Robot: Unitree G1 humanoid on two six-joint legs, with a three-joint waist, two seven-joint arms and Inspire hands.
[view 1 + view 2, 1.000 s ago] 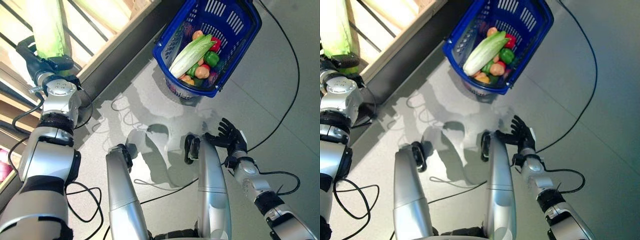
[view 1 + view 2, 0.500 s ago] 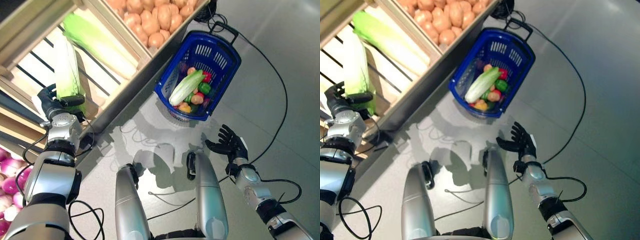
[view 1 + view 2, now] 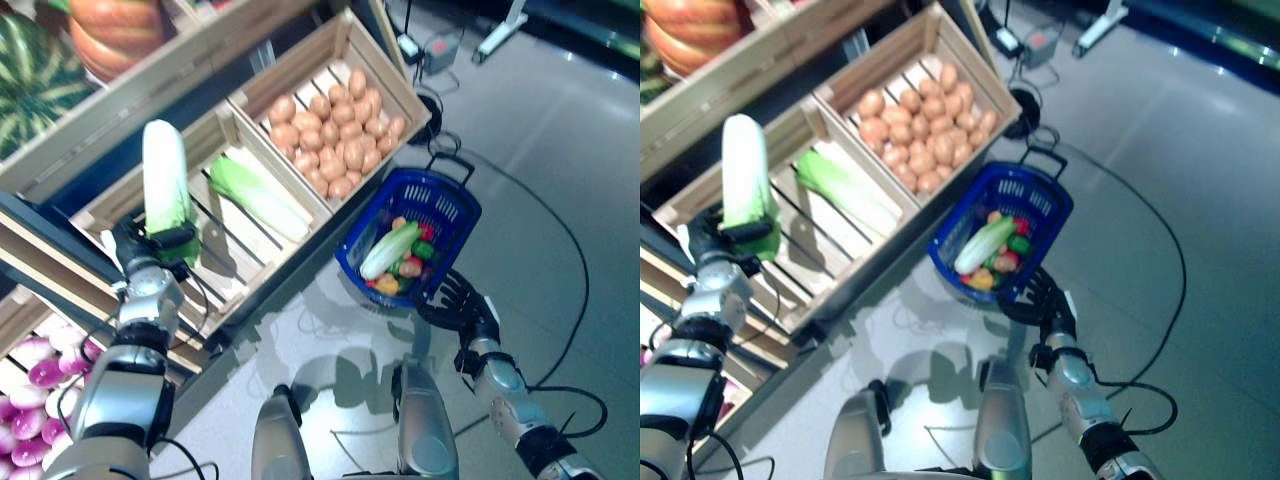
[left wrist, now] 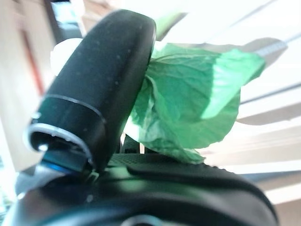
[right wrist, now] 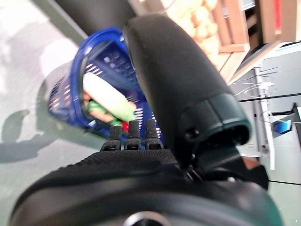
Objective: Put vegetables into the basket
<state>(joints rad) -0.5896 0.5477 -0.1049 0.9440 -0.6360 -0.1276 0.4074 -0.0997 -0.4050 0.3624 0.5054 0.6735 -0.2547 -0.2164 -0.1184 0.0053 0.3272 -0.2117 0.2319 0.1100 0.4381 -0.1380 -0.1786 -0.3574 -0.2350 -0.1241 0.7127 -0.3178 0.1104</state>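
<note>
My left hand (image 3: pixel 150 248) is shut on a long white and green cabbage (image 3: pixel 165 185), held upright above a wooden crate (image 3: pixel 115 195) of the stand. Its green leaf shows past the thumb in the left wrist view (image 4: pixel 188 99). The blue basket (image 3: pixel 457 205) stands on the floor by the stand's corner. It holds another long cabbage (image 3: pixel 390 250) on top of red, green and orange vegetables. My right hand (image 3: pixel 458 305) is open, fingers straight, just at the basket's near rim. The basket shows beyond those fingers in the right wrist view (image 5: pixel 106 59).
The wooden stand (image 3: pixel 300 60) of slatted crates runs along the left and back. A second green cabbage (image 3: pixel 255 195) lies in the crate beside my left hand. Grey floor (image 3: pixel 560 180) spreads to the right of the basket.
The camera has tilted up, so the stand now shows. My left hand has closed on the cabbage and lifted it from the crate. My right hand has come closer to the basket's near rim.
</note>
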